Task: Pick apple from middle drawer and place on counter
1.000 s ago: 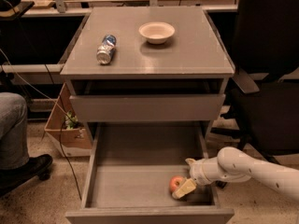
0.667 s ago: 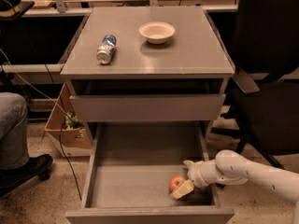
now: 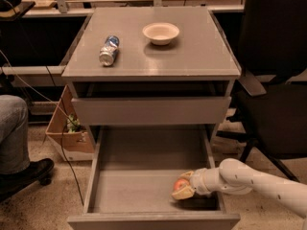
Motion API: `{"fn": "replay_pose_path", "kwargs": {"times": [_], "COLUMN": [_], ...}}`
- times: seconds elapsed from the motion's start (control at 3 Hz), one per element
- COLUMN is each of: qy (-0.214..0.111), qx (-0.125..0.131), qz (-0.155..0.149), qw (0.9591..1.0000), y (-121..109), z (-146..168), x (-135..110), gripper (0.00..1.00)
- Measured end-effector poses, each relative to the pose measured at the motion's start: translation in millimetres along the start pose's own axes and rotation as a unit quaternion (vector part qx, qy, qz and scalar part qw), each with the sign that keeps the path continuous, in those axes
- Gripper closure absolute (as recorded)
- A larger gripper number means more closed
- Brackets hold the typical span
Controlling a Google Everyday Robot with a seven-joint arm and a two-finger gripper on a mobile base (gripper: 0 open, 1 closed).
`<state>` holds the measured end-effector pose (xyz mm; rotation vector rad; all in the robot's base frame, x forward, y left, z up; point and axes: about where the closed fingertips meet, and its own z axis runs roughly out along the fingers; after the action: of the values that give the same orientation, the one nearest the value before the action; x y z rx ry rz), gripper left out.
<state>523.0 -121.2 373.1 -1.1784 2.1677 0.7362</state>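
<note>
The apple (image 3: 181, 184) sits in the open drawer (image 3: 139, 190), near its front right corner. The hand (image 3: 183, 186) is closing on it, with a finger on each side. Far left, a leg (image 3: 12, 133) in jeans and a dark shoe (image 3: 26, 174) rest on the floor. Next to them, a brown box (image 3: 62, 128) stands beside the cabinet. On the counter (image 3: 192, 51), a can (image 3: 109, 51) lies on its side at the left. A cream bowl (image 3: 160, 33) stands upright near the back, well apart from the can. Under the counter, a shut drawer (image 3: 151, 110) shows its plain front, and the open drawer sticks out below it. The white arm (image 3: 259, 181) reaches in from the right. A black chair (image 3: 278, 80) stands at the right.
</note>
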Motion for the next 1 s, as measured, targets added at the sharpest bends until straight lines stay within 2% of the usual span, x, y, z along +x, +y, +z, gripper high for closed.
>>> {"fn": "replay_pose_path", "kwargs": {"times": [0.33, 0.67, 1.0], "qy": [0.0, -0.016, -0.023], "qx": [0.0, 0.005, 0.022], "qz": [0.0, -0.027, -0.067], "qw": [1.0, 0.9995, 0.9973], "y": [0.5, 3.0, -3.8], "z": [-1.8, -23.9, -58.5], "x": [-1.8, -31.5, -70.7], "gripper": [0.73, 0.96, 1.0]}}
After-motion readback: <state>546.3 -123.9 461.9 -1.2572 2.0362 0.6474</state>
